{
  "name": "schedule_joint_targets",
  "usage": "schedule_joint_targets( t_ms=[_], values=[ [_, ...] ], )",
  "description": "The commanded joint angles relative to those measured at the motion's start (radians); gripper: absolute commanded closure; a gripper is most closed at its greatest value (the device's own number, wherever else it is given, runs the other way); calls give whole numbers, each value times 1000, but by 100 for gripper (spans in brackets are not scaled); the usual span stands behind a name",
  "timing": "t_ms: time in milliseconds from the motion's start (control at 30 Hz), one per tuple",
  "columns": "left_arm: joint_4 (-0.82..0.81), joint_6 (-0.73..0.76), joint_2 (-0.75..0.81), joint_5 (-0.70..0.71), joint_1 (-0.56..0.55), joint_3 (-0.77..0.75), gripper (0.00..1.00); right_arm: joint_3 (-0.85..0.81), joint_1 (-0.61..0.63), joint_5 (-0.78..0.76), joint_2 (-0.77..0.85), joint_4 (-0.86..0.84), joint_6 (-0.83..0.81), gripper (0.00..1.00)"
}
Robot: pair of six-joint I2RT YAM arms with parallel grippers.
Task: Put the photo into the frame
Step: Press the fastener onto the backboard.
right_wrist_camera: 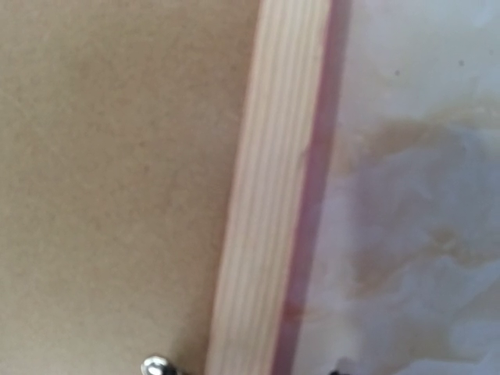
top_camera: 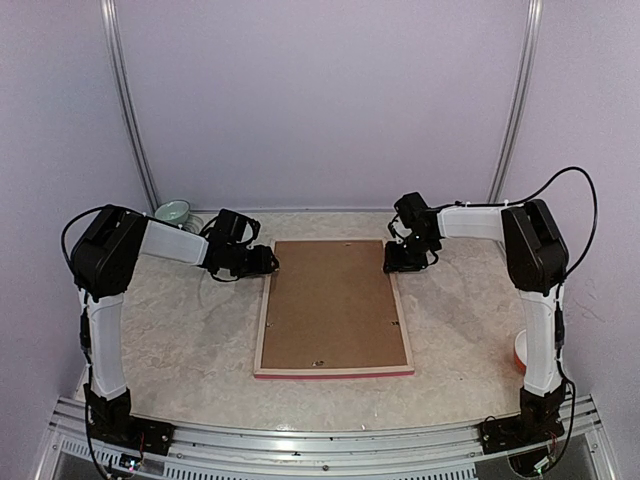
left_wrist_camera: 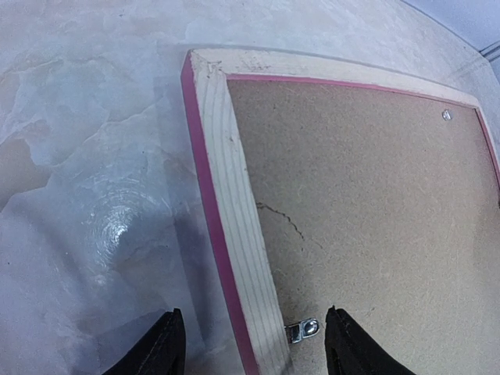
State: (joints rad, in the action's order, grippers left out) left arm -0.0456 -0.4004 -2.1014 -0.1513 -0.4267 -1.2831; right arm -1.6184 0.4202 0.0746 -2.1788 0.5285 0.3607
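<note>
You are looking down on the frame (top_camera: 334, 371), which lies face down on the table (top_camera: 190, 340), pale wood back upward, with a brown backing board (top_camera: 332, 305) filling its opening. The photo is not visible in any view (it may sit under the board, but that cannot be told).

The left gripper (top_camera: 262, 262) hangs low over the frame's far left corner. Its fingers (left_wrist_camera: 160, 348) stand apart and hold nothing. The left rail runs between them, and a small metal clip (left_wrist_camera: 301, 330) sits just inside the inner finger.

The right gripper (top_camera: 405, 262) is at the far right corner. Its wrist view is filled by rail and board, with a second clip (right_wrist_camera: 156, 366) at the bottom edge. Its fingers barely show, but it is part open.

What could go wrong, as a judgement: if the left fingers close where they are, they would likely pinch the rail rather than the clip. That could drag or tilt the whole frame. On the right you are working nearly blind, so a misjudged descent could press on the board or skid off the clip. Uneven pulls from both arms could twist the frame.
</note>
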Motion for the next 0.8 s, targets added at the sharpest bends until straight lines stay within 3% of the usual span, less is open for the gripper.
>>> schedule_joint_targets(
  t_ms=[0,567,633,767],
  values=[
    [-17,1,-11,-14,7,7,39,-13,-11,-26,-38,47,-2,59],
    [-19,0,-14,-17,8,7,39,-42,-11,1,-41,60,-2,67],
    [-19,1,-15,-18,8,6,39,-55,-11,5,-44,75,-6,65],
    [-19,1,-16,-19,7,5,39,-127,-11,17,-59,156,-43,47]
  ],
)
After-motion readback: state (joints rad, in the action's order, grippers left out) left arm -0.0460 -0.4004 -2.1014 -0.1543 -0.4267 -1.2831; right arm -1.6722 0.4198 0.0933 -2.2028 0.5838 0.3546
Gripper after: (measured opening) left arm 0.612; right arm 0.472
